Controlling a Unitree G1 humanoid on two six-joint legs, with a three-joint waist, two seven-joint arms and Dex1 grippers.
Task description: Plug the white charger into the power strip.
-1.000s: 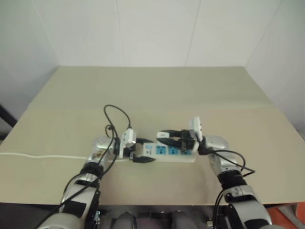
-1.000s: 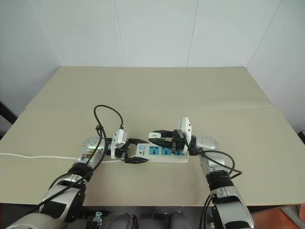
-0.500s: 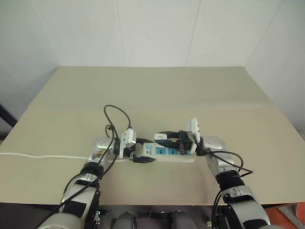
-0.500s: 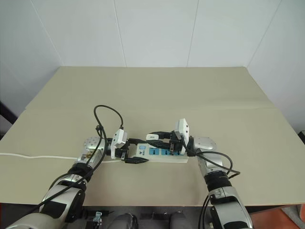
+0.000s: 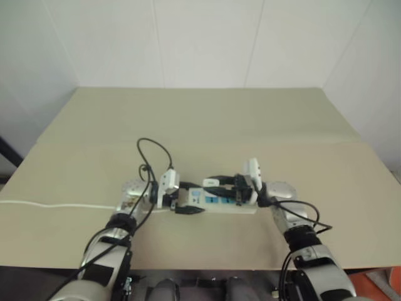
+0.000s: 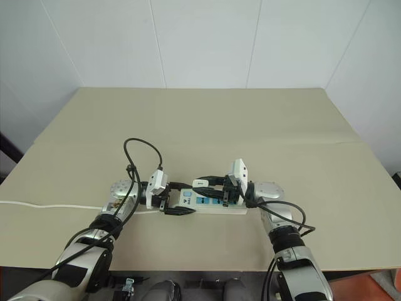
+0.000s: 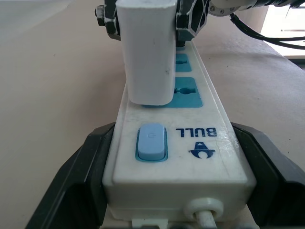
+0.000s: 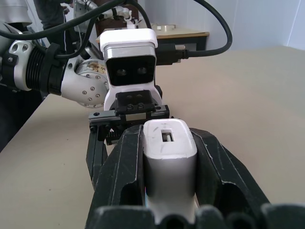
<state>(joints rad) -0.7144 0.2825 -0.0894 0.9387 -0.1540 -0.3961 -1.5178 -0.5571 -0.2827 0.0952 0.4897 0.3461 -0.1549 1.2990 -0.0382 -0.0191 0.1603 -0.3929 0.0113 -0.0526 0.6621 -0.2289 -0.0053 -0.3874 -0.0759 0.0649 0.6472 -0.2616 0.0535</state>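
While the left jaws [image 7: 167,210] clamp the long white power strip [image 7: 200,138], the right jaws [image 8: 167,191] grip the boxy white charger [image 7: 145,52] upright over its socket nearest the switch.

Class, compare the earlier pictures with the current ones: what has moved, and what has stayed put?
The right gripper, shut on the white charger, has come down and leftward to the power strip. The left gripper stays clamped on the strip's switch end; the strip has not shifted.
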